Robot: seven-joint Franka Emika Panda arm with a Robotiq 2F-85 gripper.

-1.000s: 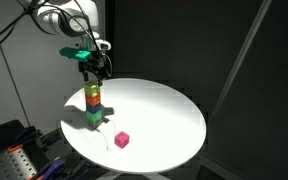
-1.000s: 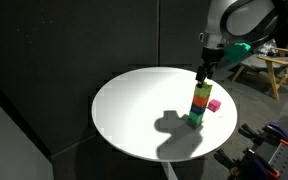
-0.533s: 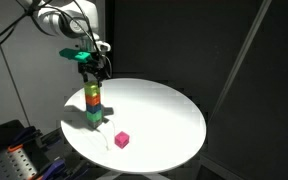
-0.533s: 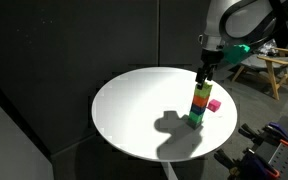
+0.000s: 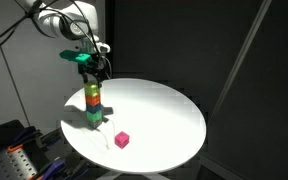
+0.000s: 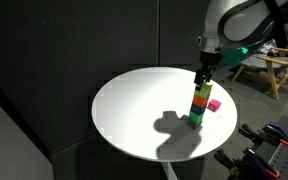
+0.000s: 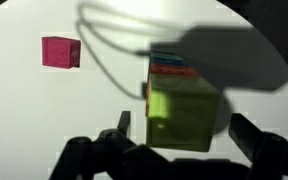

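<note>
A tower of several coloured cubes [image 5: 92,106] stands on the round white table [image 5: 164,110], also seen as the tower [image 6: 200,103]. Its top cube is yellow-green [image 7: 182,115]. My gripper [image 5: 95,70] hangs just above the tower, open, with one finger on each side of the top cube in the wrist view [image 7: 184,135]; I see no contact with it. A single pink cube [image 5: 122,139] lies on the table beside the tower, visible too as the pink cube [image 6: 214,104] and the pink cube [image 7: 60,52].
The table edge [image 5: 84,150] is close to the tower. Dark and grey panels stand behind part of the scene. A wooden chair [image 6: 269,70] and cluttered equipment [image 5: 14,150] lie beyond the table.
</note>
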